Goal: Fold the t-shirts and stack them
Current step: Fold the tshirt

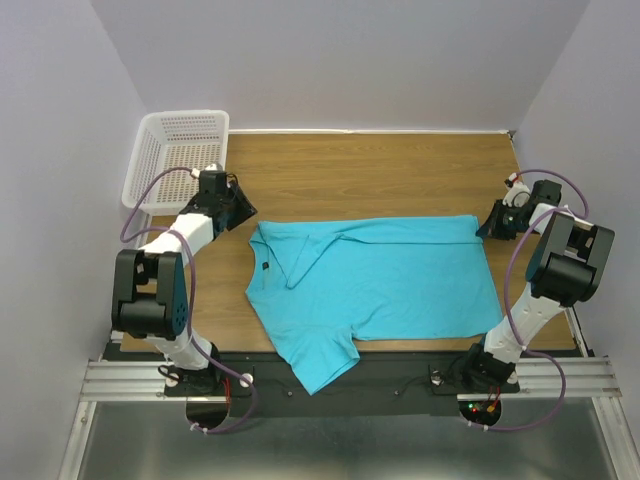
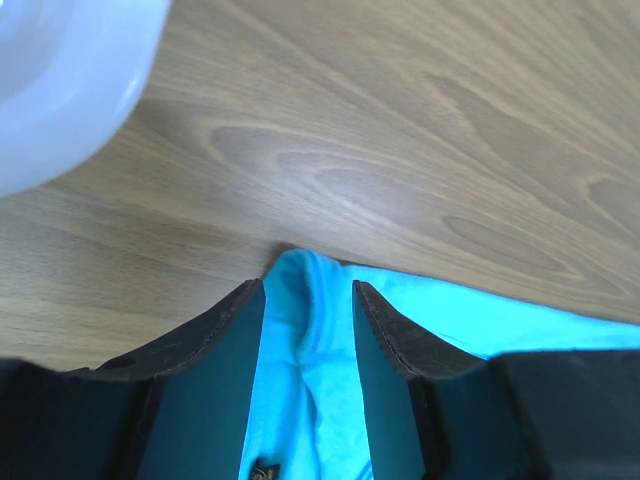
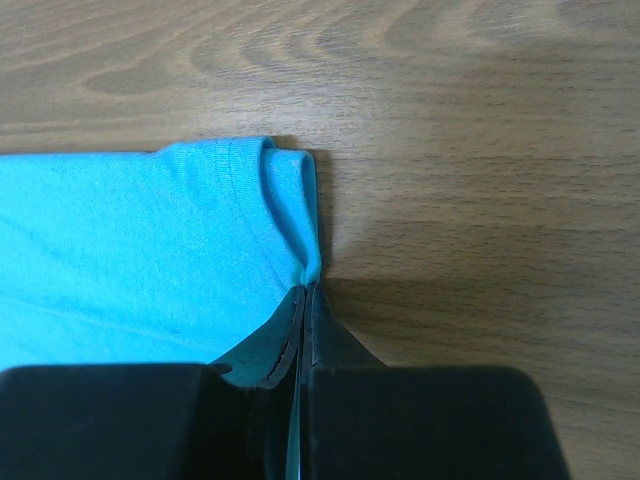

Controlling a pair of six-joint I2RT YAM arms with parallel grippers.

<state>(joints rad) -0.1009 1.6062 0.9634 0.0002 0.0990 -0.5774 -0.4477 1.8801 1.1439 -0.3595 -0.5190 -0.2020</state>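
The turquoise t-shirt lies on the wooden surface. The left claw gapes above one far corner, and the right claw seemingly pinches the other corner's hem.

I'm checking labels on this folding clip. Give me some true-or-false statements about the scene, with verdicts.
1. The right gripper is pinched shut on a corner of the t-shirt. True.
2. The left gripper has its fingers pressed together. False: they stand apart.
3. One sleeve hangs over the near edge of the table. True.
4. The white basket sits at the table's far right corner. False: far left.
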